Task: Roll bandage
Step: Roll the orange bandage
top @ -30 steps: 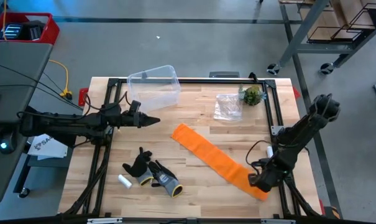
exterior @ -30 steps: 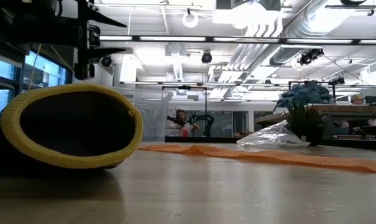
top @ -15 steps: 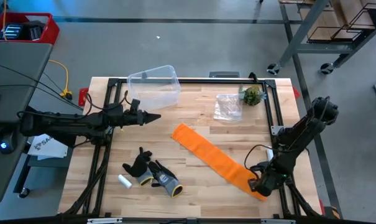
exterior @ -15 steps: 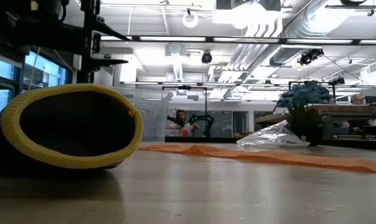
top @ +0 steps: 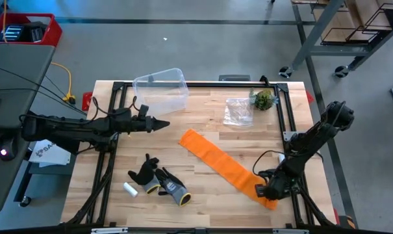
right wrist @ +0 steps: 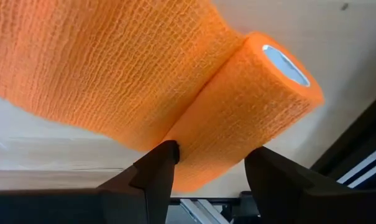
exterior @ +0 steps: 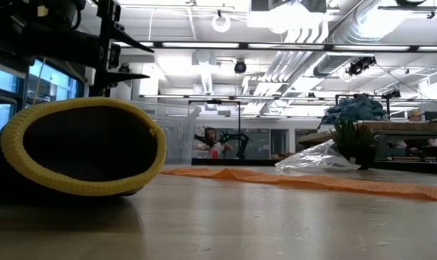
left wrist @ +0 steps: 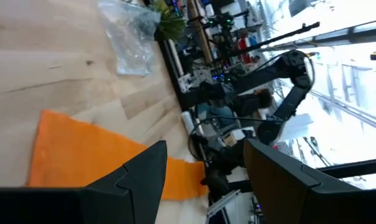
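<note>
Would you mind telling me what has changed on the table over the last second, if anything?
The right gripper, its fingers around the rolled end of the bandage, has crept inward along the strip, toward the table's middle, coming down over the roll. The left gripper stays open above the table, and the gloves and clear container have not moved.

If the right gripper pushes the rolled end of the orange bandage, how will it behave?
The bandage roll is round with an open core, so it probably rolls easily. Its woven fabric looks soft, likely squashing between the right gripper fingers. The flat tail seems floppy.
</note>
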`<state>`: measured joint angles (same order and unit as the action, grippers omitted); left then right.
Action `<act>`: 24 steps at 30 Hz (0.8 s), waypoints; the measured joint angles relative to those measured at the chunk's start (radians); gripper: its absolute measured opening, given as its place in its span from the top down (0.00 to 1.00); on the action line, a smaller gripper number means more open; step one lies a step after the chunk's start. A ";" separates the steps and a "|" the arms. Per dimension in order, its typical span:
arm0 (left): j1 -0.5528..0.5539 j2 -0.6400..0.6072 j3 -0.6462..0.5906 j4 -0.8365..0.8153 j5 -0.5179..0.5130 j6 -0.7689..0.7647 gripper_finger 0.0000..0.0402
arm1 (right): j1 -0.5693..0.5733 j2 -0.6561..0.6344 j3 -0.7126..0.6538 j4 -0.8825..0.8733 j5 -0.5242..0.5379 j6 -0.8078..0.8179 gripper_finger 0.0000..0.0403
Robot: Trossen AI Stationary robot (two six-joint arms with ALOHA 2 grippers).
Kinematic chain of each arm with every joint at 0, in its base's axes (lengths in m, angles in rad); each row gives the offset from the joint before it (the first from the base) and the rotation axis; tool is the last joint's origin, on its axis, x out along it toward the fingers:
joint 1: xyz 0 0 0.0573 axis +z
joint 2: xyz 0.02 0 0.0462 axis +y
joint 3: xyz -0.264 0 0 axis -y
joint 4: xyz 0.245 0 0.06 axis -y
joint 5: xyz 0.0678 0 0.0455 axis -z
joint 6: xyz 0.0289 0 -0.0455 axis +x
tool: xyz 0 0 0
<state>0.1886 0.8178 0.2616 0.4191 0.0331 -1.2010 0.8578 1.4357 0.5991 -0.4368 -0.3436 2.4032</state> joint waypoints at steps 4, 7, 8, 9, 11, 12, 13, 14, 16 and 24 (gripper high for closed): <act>0.000 0.000 0.000 -0.002 0.000 0.001 0.48 | 0.000 0.000 0.000 -0.019 0.000 -0.020 0.56; 0.000 0.000 0.000 -0.003 -0.008 0.024 0.48 | -0.003 0.001 0.001 -0.062 -0.005 -0.028 0.58; 0.001 0.000 0.000 -0.003 -0.017 0.030 0.48 | -0.007 0.000 0.001 -0.073 -0.007 -0.030 0.60; 0.001 0.001 0.000 -0.002 -0.026 0.034 0.48 | -0.011 0.000 0.001 -0.083 -0.011 -0.035 0.62; 0.001 0.006 0.000 -0.003 -0.031 0.050 0.48 | -0.019 0.000 0.001 -0.095 -0.019 -0.042 0.70; 0.001 0.011 0.000 -0.004 -0.025 0.064 0.48 | -0.023 0.000 0.001 -0.100 -0.023 -0.046 0.74; 0.001 0.017 0.000 -0.003 -0.016 0.079 0.48 | -0.028 0.000 0.001 -0.104 -0.026 -0.051 0.79; 0.001 0.024 0.000 -0.004 -0.010 0.096 0.48 | -0.033 0.000 0.001 -0.109 -0.028 -0.058 0.84; 0.000 0.045 0.000 -0.009 -0.007 0.145 0.48 | -0.044 0.000 0.001 -0.117 -0.032 -0.073 0.93; 0.001 0.252 0.132 -0.199 0.139 0.482 0.48 | -0.060 0.000 0.001 -0.117 -0.038 -0.078 0.95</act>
<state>0.1892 1.0694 0.3934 0.2201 0.1720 -0.7191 0.7975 1.4357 0.5999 -0.5535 -0.3813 2.3250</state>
